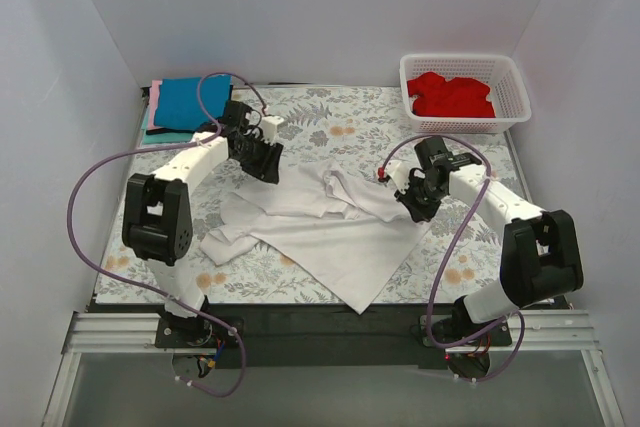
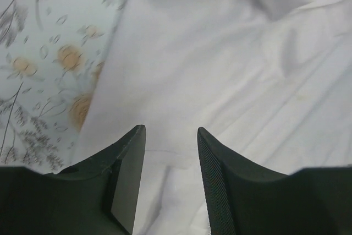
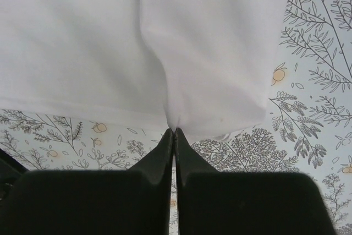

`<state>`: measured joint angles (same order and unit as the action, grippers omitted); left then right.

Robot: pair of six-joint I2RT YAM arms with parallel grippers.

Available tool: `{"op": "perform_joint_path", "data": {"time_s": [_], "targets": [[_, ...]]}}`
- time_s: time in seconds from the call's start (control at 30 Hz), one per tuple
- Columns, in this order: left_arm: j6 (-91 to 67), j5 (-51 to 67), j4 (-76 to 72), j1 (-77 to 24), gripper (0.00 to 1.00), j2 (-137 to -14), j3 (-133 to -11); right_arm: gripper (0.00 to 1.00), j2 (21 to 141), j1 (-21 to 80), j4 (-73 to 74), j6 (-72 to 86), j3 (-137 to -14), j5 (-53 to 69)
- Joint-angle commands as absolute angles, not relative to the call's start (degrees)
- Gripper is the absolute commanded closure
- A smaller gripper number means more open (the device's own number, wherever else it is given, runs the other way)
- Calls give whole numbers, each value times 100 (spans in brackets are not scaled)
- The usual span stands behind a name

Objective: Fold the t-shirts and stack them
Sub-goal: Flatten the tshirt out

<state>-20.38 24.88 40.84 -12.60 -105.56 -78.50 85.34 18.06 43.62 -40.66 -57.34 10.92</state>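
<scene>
Floral-patterned table cloth (image 1: 310, 107) covers a table inside a plain white-walled enclosure. Four plain cloth t-shirts are in view, one of each colour.

One white t-shirt (image 1: 330, 232) lies in the middle of the table, loosely spread and rumpled, with its near corner reaching toward the table's front edge. One blue t-shirt (image 1: 195, 102) lies folded at the far left corner. It rests on one pink t-shirt (image 1: 153, 109), of which only a thin edge shows on the left. One red t-shirt (image 1: 452, 95) lies crumpled inside a single white plastic lattice basket (image 1: 465, 125) at the far right corner.

Two black-and-white robot arms reach in from the near edge. The right gripper (image 3: 174, 130) has its two fingers pressed together on a pinched fold at the right edge of the white t-shirt. The left gripper (image 2: 171, 128) is over the far left part of the same shirt. Its two fingers are parted by a moderate gap and grip nothing. Whether its fingertips touch the cloth cannot be told.
</scene>
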Motion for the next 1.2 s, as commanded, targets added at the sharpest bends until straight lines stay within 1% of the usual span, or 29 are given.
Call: {"op": "perform_joint_path", "data": {"time_s": [0.0, 0.07, 0.17, 0.2, 0.3, 0.33, 0.4, 0.53, 0.63, 0.83, 1.0, 1.17], "targets": [[-1917, 3199, 3789, -1862, 58, -9713, -7850, 99, 8622, 1714, 4544, -3815, -6038, 1450], [-1715, 3339, 3517, -2222, 58, -9467, -7508, 99, 8788, 1609, 4535, -3718, -6134, 1468], [-1065, 3375, 2963, -2767, 61, -9090, -6920, 99, 9016, 1136, 4553, -3569, -6406, 1599], [-689, 3384, 2666, -2899, 61, -8975, -6787, 99, 9070, 1021, 4570, -3516, -6555, 1704], [-239, 3366, 2365, -3409, 63, -8842, -6478, 99, 9263, 633, 4649, -3323, -6741, 2020], [-46, 3323, 2321, -3628, 64, -8894, -6486, 99, 9307, 589, 4658, -3287, -6741, 2091], [-18, 3104, 2259, -3901, 70, -9314, -6670, 99, 9465, 571, 4693, -3182, -6706, 2371], [-403, 2542, 1969, -4393, 76, -10017, -7153, 99, 9694, 571, 4667, -3041, -6636, 2654], [-677, 2067, 1986, -4710, 78, -10571, -7505, 99, 9756, 571, 4658, -3050, -6644, 2698], [-607, 1512, 2091, -4895, 78, -11153, -7708, 99, 9773, 563, 4667, -3111, -6618, 2689], [-606, 1441, 2092, -4895, 77, -11276, -7717, 99, 9800, 554, 4667, -3120, -6592, 2733], [-589, 1564, 2092, -4896, 78, -11040, -7734, 99, 9782, 554, 4676, -3146, -6566, 2698]]}}
